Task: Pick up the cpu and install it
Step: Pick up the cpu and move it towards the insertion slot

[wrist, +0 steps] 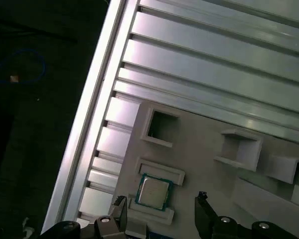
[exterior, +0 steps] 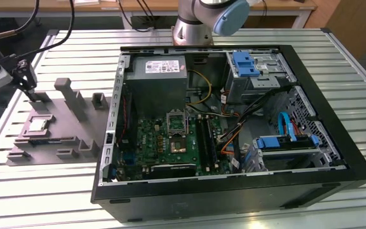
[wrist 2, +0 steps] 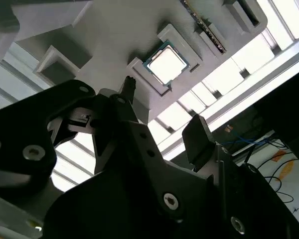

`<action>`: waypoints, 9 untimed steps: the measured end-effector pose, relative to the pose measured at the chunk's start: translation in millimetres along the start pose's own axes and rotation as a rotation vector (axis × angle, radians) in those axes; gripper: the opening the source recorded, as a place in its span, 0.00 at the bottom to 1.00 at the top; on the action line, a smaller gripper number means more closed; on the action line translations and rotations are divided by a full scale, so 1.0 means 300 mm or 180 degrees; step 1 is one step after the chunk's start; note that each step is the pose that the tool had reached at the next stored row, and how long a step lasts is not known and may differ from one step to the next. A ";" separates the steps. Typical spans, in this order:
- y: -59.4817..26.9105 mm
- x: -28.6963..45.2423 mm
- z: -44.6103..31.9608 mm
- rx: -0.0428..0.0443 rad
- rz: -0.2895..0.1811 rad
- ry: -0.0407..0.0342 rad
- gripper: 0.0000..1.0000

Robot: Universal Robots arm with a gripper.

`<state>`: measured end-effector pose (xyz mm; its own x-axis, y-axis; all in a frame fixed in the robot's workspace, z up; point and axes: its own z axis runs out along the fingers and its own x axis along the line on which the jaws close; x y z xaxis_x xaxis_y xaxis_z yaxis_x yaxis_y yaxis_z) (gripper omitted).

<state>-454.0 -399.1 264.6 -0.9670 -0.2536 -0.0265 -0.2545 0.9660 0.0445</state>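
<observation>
Exterior view's left: gripper [exterior: 33, 93] low over grey tray [exterior: 62, 126], beside open computer case [exterior: 234, 198]. Tray resting on slatted metal table [exterior: 361, 143]. Both fingers [wrist 2: 199, 134] partly open in both wrist views, gripping nothing. Flat in square recess of tray, silvery top upward: cpu [exterior: 38, 125], seen between the two fingertips in first wrist view [wrist: 153, 192], not touched by them.

One cpu [exterior: 38, 125], one grey tray [exterior: 61, 125], one computer case [exterior: 234, 195].
</observation>
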 end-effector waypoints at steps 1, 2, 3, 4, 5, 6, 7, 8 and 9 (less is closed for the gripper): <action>0.000 0.000 -0.004 0.0000 0.0000 0.0000 0.65; 0.000 0.000 -0.007 0.0000 0.0000 0.0000 0.65; 0.000 0.000 -0.011 0.0000 0.0000 0.0000 0.65; 0.001 0.000 -0.014 0.0000 0.0000 0.0000 0.65; 0.001 -0.001 -0.018 0.0000 0.0000 0.0000 0.65; 0.001 -0.001 -0.022 0.0000 0.0000 0.0000 0.65; 0.001 -0.001 -0.025 0.0000 0.0000 0.0000 0.65; 0.001 -0.001 -0.029 0.0000 0.0000 0.0000 0.65; 0.001 -0.001 -0.032 0.0000 0.0000 0.0000 0.65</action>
<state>-454.0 -399.1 274.2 -0.9669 -0.2536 -0.0266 -0.2546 0.9660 0.0445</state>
